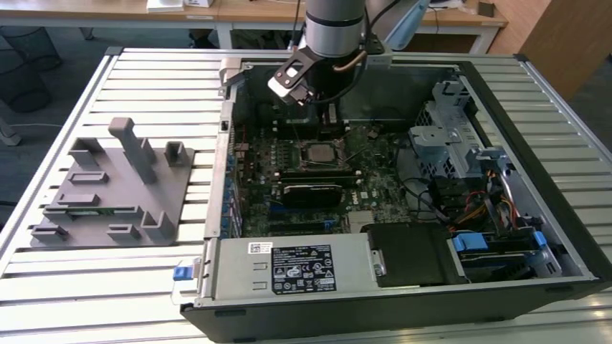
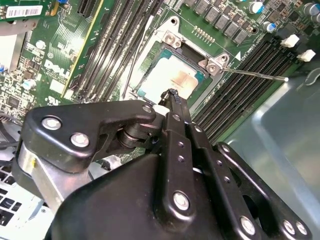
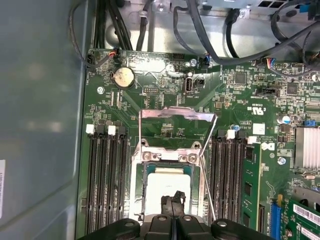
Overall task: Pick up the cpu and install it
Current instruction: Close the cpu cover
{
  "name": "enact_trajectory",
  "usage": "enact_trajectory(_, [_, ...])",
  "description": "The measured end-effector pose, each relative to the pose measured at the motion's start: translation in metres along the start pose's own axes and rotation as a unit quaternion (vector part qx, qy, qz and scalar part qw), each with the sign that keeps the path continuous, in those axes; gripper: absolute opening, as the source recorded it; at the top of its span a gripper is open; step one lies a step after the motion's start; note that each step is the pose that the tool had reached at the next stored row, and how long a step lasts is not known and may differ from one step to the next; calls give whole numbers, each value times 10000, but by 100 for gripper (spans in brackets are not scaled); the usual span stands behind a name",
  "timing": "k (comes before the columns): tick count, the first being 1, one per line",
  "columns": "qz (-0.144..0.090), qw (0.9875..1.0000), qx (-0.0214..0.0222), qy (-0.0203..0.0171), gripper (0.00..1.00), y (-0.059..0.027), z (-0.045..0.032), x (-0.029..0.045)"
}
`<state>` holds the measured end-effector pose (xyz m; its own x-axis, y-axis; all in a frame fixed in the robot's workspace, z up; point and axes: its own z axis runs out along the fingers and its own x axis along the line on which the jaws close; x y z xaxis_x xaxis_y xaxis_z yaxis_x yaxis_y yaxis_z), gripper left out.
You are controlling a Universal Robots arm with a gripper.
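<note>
Exterior view: end effector [image 1: 323,125] low inside the open computer case [image 1: 383,315] on the slatted table [image 1: 143,79], directly over the CPU socket [image 1: 320,166]. Grey fixture blocks [image 1: 110,186] well apart toward the exterior view's left, drive cage [image 1: 449,136] toward its right.

Second wrist view: end effector [image 2: 172,95] closed, fingers pressed together with nothing seen between them. Tips just above or touching the cpu [image 2: 167,75]; cannot tell which. cpu lying flat inside the socket frame. Thin retention lever [image 2: 255,74] swung out over the memory slots [image 2: 240,95].

First wrist view: cpu [image 3: 167,182] seated in the socket, load plate [image 3: 177,114] raised open. Judged as the placing step, done or nearly so, with clamping not yet done. Any further move calls for straight vertical travel and no sideways drag on the chip. Closest obstacles: the lever [image 3: 206,187] just beside the fingers, and the raised plate. Cables [image 3: 210,30] well clear.
</note>
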<state>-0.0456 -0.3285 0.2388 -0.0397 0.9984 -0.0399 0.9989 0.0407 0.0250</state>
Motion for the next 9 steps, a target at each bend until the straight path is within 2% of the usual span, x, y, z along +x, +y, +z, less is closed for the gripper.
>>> enact_trajectory(9, [0, 10000, 0, 0, 11, 2, -98, -2])
